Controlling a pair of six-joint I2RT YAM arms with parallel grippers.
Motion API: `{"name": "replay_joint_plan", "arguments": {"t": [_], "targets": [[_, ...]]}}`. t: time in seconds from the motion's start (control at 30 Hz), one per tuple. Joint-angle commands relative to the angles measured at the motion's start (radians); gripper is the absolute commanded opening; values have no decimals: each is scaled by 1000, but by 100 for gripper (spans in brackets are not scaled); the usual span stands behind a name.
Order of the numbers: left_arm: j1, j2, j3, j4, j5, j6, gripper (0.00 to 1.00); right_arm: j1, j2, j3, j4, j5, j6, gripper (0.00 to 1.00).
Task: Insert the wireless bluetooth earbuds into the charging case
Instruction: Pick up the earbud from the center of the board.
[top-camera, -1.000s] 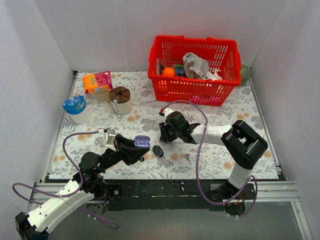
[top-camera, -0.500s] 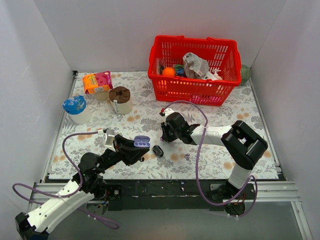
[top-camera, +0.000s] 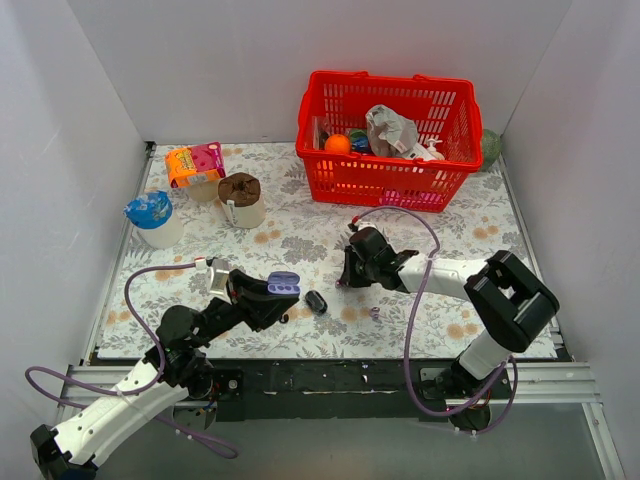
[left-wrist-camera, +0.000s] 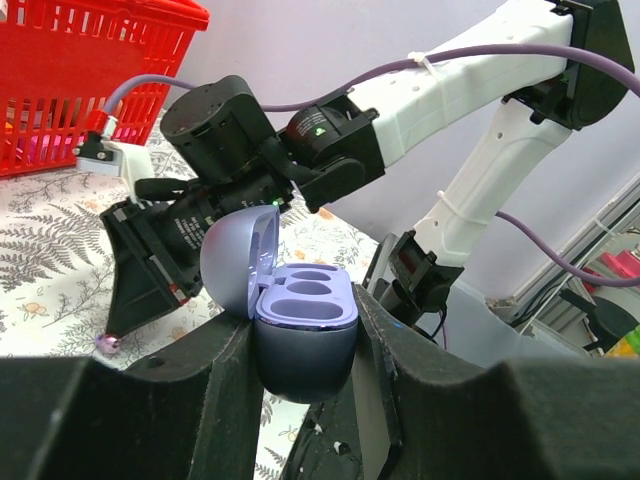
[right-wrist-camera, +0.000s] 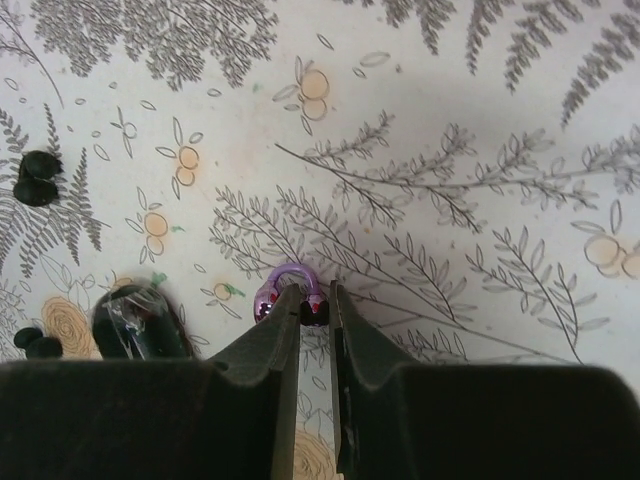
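Note:
My left gripper (top-camera: 281, 293) is shut on the charging case (top-camera: 284, 283) and holds it above the mat with its lid open. In the left wrist view the case (left-wrist-camera: 305, 345) sits between the fingers, and both its sockets are empty. My right gripper (top-camera: 343, 281) is right of it, tips down at the mat. In the right wrist view its fingertips (right-wrist-camera: 315, 300) are pinched on a tiny purple earbud (right-wrist-camera: 285, 278). That earbud also shows in the left wrist view (left-wrist-camera: 105, 344). A second earbud (top-camera: 374, 313) lies on the mat near the front.
A stubby black piece (top-camera: 316, 302) lies on the mat between the two grippers, also in the right wrist view (right-wrist-camera: 140, 320). A red basket (top-camera: 388, 175) stands at the back. A brown cup (top-camera: 241, 200), an orange packet (top-camera: 194, 163) and a blue-lidded jar (top-camera: 153, 218) stand back left.
My right arm has swung to the right and its gripper has shifted right, away from the black piece. The left arm and the case have stayed still.

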Motion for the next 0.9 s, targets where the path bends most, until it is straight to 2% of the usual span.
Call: {"name": "replay_joint_plan", "arguments": {"t": [0.0, 0.2, 0.37, 0.5, 0.73, 0.87], "targets": [[-2, -7, 20, -5, -31, 7, 0, -1, -65, -45, -178, 86, 55, 1], [-2, 32, 18, 86, -49, 15, 0, 5, -264, -2, -263, 131, -8, 1], [-2, 172, 35, 215, -52, 38, 0, 54, -452, 44, -344, 212, -141, 1], [-2, 313, 57, 393, -55, 59, 0, 88, -591, 107, -388, 293, -218, 1], [-2, 568, 141, 614, -78, 125, 0, 165, -670, 245, -415, 367, -282, 1], [-2, 697, 182, 737, -46, 150, 0, 204, -682, 297, -366, 381, -310, 1]]}}
